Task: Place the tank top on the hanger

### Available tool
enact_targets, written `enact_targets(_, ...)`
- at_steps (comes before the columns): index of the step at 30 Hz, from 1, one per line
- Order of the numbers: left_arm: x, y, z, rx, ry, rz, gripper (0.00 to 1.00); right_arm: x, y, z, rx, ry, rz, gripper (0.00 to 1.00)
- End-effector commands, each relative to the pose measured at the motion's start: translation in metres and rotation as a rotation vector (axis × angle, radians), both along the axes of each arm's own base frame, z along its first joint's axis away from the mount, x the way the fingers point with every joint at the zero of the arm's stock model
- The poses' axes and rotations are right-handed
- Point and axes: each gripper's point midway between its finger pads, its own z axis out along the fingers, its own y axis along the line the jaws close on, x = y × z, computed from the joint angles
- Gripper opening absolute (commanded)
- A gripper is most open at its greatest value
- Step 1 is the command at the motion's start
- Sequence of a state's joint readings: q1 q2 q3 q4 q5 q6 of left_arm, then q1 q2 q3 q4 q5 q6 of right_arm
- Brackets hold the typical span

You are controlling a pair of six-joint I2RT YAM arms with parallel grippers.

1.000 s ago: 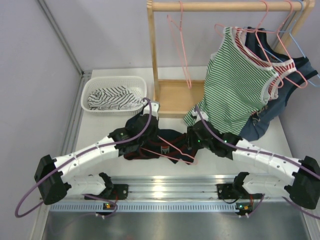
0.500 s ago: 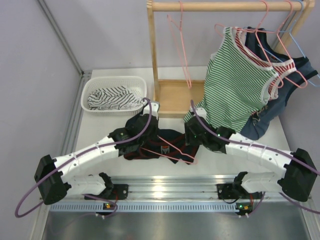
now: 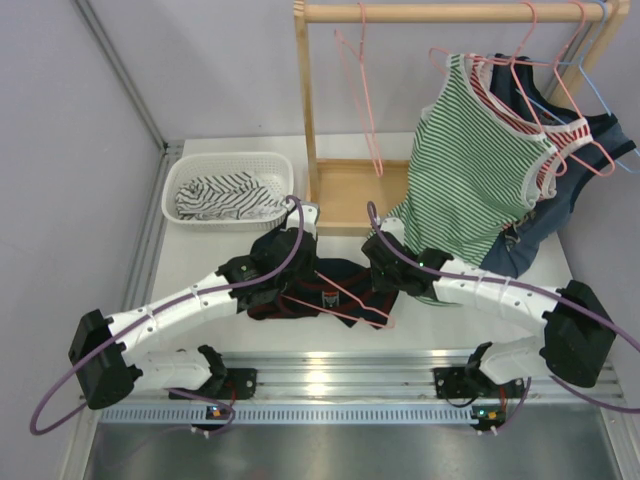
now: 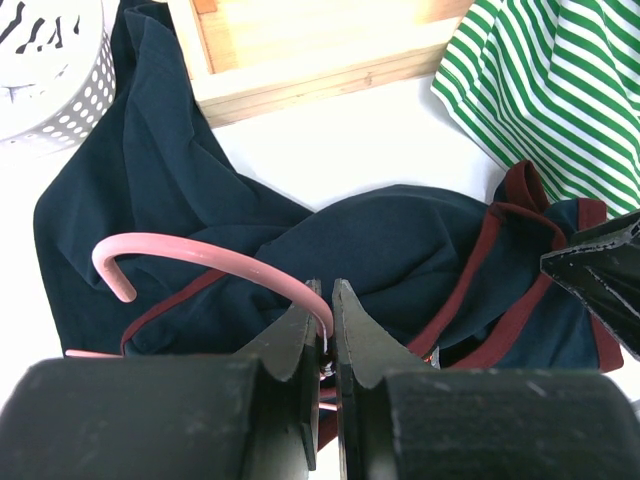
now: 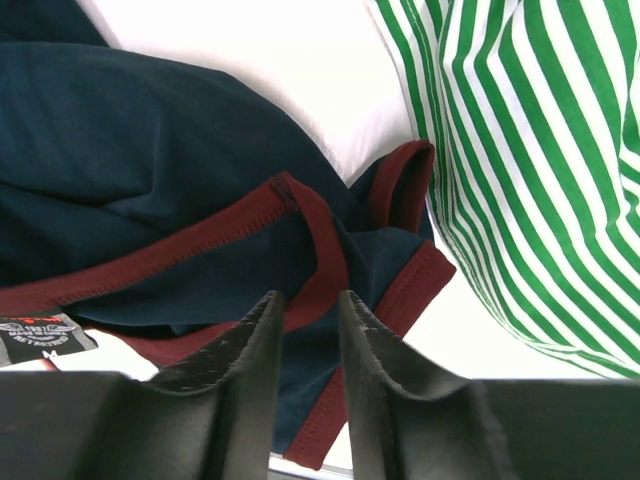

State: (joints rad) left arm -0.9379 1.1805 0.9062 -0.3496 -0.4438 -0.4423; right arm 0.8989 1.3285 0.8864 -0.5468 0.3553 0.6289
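Item under inspection: the tank top (image 3: 325,283) lies crumpled on the white surface (image 3: 240,146) at centre frame in the overhead view, between the two grippers, in front of the wooden rack base (image 3: 350,190). Maroon trim shows along its folds. The hanger (image 4: 180,255) is held over the garment, hook curling toward the left of the left wrist view. Left gripper (image 4: 325,300): clenched on the pink wire just below the hook, jaws almost together. Right gripper (image 5: 310,300): jaws narrowly parted over a maroon-edged strap at the garment's right end, no cloth visibly pinched between them. The green-and-white striped top (image 3: 470,170) hangs just beside this gripper, at upper right. A white basket (image 3: 170,200) holding striped cloth stands at upper left.
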Motion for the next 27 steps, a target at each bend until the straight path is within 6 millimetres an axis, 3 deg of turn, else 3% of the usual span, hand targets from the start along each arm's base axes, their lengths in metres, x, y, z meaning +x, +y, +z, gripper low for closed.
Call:
enact_targets(1,0.009,-0.006,0.027,-0.068,-0.082,0.015,0.00,0.009,0.003,0.011,0.015,-0.039,-0.016,0.26)
enact_targets(8,0.010,-0.002,0.028,-0.066,-0.088,0.033,0.00,0.006,-0.001,0.008,0.010,-0.037,-0.017,0.00)
enact_targets(27,0.033,0.034,0.033,-0.039,-0.124,0.290,0.00,-0.019,-0.026,0.020,0.071,-0.063,-0.037,0.00)
